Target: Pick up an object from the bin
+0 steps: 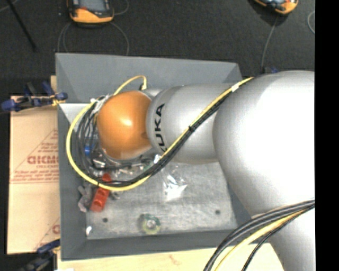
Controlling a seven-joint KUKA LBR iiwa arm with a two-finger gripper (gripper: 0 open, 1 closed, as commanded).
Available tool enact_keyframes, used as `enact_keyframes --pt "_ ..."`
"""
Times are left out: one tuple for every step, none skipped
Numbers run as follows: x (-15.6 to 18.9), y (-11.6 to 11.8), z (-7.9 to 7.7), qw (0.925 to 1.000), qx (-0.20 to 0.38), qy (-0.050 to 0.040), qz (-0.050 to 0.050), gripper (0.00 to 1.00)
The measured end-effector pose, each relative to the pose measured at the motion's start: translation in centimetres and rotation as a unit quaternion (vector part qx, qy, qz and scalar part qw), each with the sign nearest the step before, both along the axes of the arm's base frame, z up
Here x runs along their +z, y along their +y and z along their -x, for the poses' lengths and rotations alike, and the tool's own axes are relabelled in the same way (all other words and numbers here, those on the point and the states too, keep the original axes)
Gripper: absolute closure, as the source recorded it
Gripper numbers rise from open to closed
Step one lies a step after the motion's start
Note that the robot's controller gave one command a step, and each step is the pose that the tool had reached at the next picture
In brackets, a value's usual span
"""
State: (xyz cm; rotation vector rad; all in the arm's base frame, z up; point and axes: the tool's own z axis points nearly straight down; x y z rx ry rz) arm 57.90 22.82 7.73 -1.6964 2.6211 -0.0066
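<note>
Tool sits low in the bin under the orange cover; open or closed, cannot tell. Red block lies just beside the tool. Grey scrap touches the block's left. Crumpled clear wrapper lies well right of the block.

Dark, matte floor behind the bin, evenly lit. At the top edge, one orange-and-black device left, a second device right. Thin cables beside both.
</note>
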Motion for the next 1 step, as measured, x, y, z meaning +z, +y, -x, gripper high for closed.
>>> enact_keyframes --pt "13.84 -0.95 0.09 0.9993 -0.039 0.0032 0.001 1.0"
